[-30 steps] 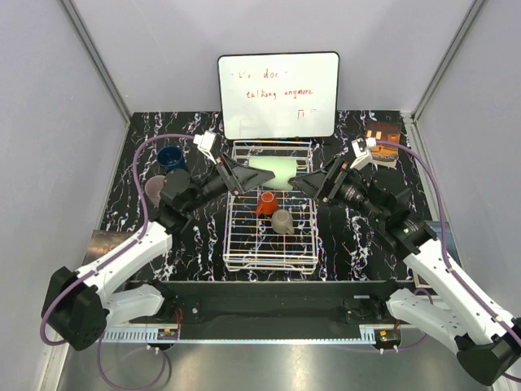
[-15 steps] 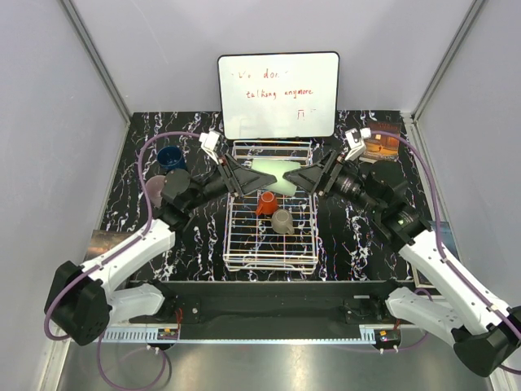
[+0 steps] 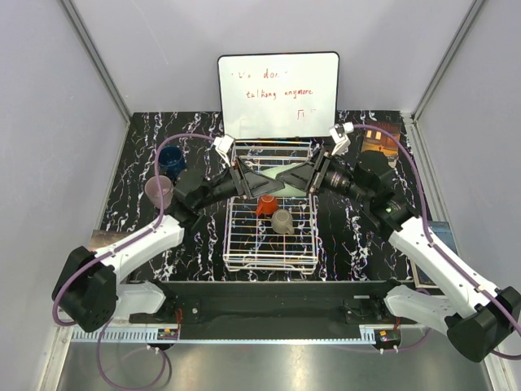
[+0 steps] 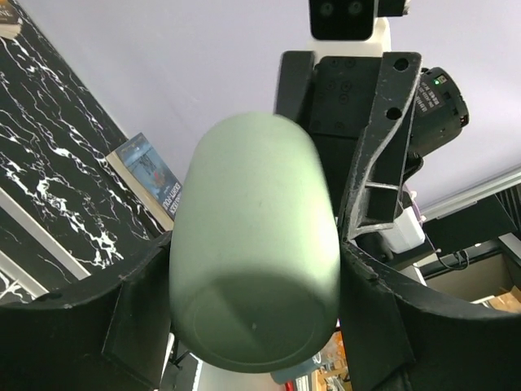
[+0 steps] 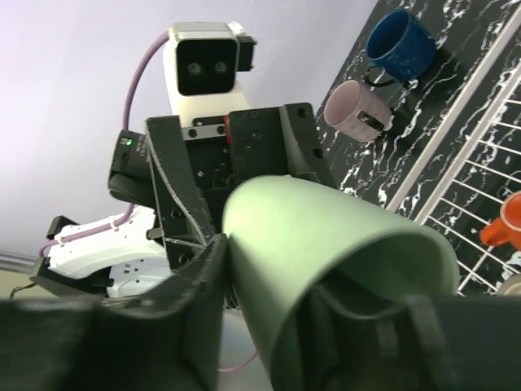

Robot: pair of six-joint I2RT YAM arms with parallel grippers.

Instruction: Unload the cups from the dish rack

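Left wrist view: pale mint green mug (image 4: 254, 244), smooth, plain, lying sideways above the dish rack's (image 3: 269, 262) far end, clamped between left pincer (image 4: 256, 314) fingers. Right pincer (image 5: 277, 318) straddles its rim; grip undetermined.

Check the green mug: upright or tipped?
Tipped on its side: mug held by left gripper, base toward that wrist camera, open mouth toward the right one.

Found the dish rack (image 3: 269, 248) on the middle of the bench (image 3: 346, 244), a whiteboard (image 3: 278, 94) upright just behind it. Inside it, found the farther cup (image 3: 265, 204) just beside the nearer cup (image 3: 282, 221). On the bench left of the rack, found the far-left cup (image 3: 171, 160) behind the near-left cup (image 3: 159, 191). Above the rack's far end, found the raised cup (image 4: 254, 261) between the left fingers (image 4: 73, 326), right fingers (image 5: 106, 342) astride its rim.
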